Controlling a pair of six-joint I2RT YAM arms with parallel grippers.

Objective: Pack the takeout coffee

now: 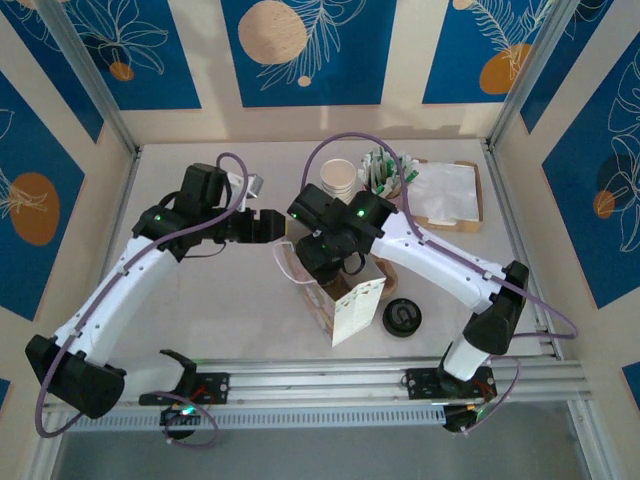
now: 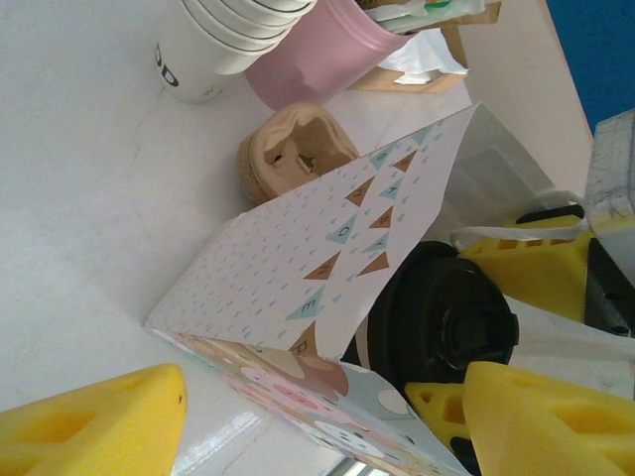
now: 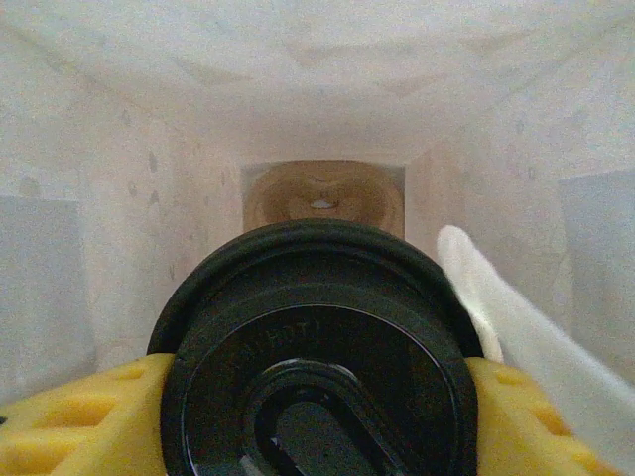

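The takeout coffee is a cup with a black lid (image 3: 317,347), held between the yellow fingers (image 3: 74,416) of my right gripper (image 3: 317,397), which is shut on it. The cup sits in the mouth of the patterned paper bag (image 2: 298,268), and the bag's white inner walls (image 3: 109,248) surround it. A brown pulp carrier (image 3: 322,198) shows at the bag's far end. In the top view my right gripper (image 1: 335,262) hangs over the bag (image 1: 352,305). My left gripper (image 2: 322,397) stands open beside the bag's back left corner, left of the bag in the top view (image 1: 268,226).
A loose black lid (image 1: 402,318) lies right of the bag. At the back stand a stack of paper cups (image 1: 338,178), a pink holder of sachets (image 1: 380,172) and a tray of napkins (image 1: 478,190). Another pulp carrier (image 2: 293,154) lies right of the bag.
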